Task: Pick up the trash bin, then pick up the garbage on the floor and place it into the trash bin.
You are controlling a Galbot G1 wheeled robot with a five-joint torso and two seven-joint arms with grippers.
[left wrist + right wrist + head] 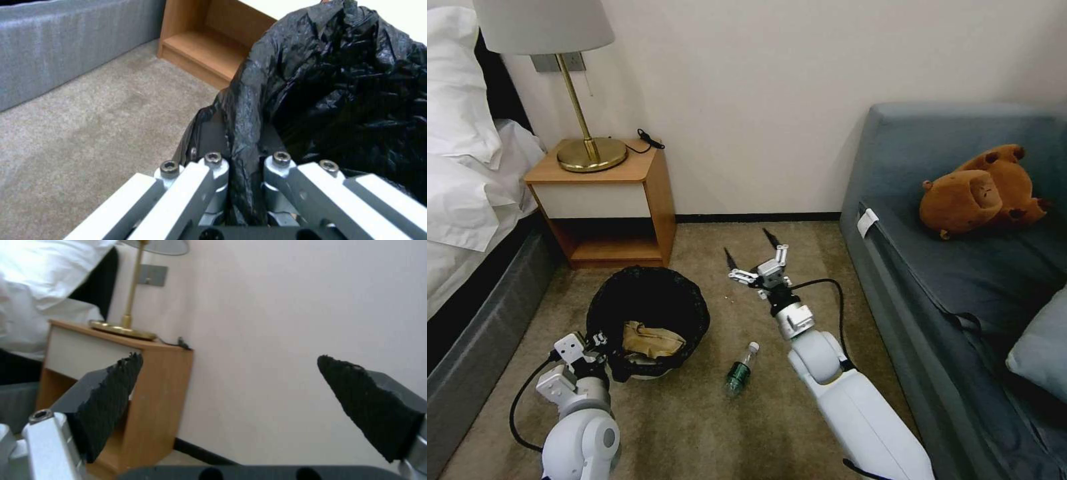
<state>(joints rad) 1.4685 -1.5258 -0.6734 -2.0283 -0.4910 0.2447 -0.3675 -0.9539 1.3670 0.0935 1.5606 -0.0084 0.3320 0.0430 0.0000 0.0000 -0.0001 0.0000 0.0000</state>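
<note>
The trash bin point(657, 288), its black bag folded over the rim, sits tilted on the carpet in front of me. My left gripper point(602, 347) is shut on its near rim; the left wrist view shows the black bag point(338, 86) pinched in my left gripper point(245, 163). A crumpled brown paper bag point(652, 340) lies inside the bin. The green white-capped bottle point(739, 373) lies on the carpet to the bin's right. My right gripper point(748, 243) hangs open and holds nothing, beyond the bottle and toward the wall, and my right gripper point(229, 373) faces the wall.
A wooden nightstand point(607, 200) with a brass lamp point(587, 150) stands behind the bin. The bed point(467, 200) runs along the left. A grey sofa point(960, 280) with a brown plush toy point(980, 190) borders the right. Bare carpet point(694, 427) lies around the bottle.
</note>
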